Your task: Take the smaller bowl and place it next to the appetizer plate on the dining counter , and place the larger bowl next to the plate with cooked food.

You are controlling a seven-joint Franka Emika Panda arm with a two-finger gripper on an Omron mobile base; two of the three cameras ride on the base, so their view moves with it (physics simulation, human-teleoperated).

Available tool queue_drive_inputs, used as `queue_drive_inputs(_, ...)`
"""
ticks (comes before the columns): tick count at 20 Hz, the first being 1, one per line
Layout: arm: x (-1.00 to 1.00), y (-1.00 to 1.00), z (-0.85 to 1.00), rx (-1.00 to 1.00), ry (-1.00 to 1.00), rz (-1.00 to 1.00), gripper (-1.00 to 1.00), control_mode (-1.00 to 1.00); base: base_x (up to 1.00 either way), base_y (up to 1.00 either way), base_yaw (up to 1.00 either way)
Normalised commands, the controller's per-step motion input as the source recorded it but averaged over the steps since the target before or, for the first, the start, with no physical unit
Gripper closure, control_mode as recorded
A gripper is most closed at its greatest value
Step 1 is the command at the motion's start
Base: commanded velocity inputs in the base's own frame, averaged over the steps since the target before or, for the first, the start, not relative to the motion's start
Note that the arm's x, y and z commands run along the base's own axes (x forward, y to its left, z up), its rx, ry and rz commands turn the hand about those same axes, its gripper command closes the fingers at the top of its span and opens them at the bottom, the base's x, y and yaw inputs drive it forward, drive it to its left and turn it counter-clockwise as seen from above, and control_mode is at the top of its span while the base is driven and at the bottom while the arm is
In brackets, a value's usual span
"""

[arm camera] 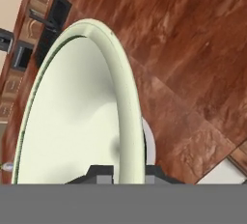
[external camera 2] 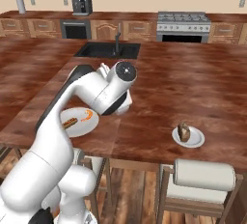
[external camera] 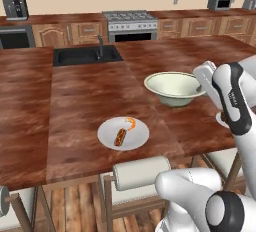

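While the big deep cream-green larger bowl (external camera: 173,87) is seen above the glossy reddish-brown wood-grain dining counter (external camera: 85,91), nothing is seen inside it. A long orange-brown piece of food (external camera: 123,132) is borne by the round white plate with cooked food (external camera: 123,134), and a dark brown chunk (external camera 2: 183,132) by the small white appetizer plate (external camera 2: 188,137). The bowl's rim is clenched between the nearly closed fingers of the gripper (arm camera: 128,172).

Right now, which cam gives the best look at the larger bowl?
Left base view: the larger bowl shows whole above the dining counter. Hand view shows its rim close up, gripper straddling it. In the right base view the arm hides it.
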Motion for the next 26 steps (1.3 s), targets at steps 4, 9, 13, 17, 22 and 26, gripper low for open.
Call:
queue_drive_inputs(4, 0.46, 0.00, -0.56, 0.00, 0.00, 0.00, 1.00, -1.00, 0.00, 0.00, 0.00)
queue_drive_inputs(9, 0.32, 0.00, -0.47, 0.00, 0.01, 0.00, 1.00, -1.00, 0.00, 0.00, 0.00)
queue_drive_inputs(13, 0.26, -0.13, -0.36, 0.00, 0.02, 0.00, 1.00, -1.00, 0.00, 0.00, 0.00)
queue_drive_inputs(17, 0.27, -0.16, -0.30, 0.00, 0.01, 0.00, 1.00, -1.00, 0.00, 0.00, 0.00)
queue_drive_inputs(22, 0.27, -0.18, -0.25, 0.00, 0.01, 0.00, 1.00, -1.00, 0.00, 0.00, 0.00)
queue_drive_inputs(26, 0.23, -0.05, -0.32, 0.00, 0.01, 0.00, 1.00, -1.00, 0.00, 0.00, 0.00)
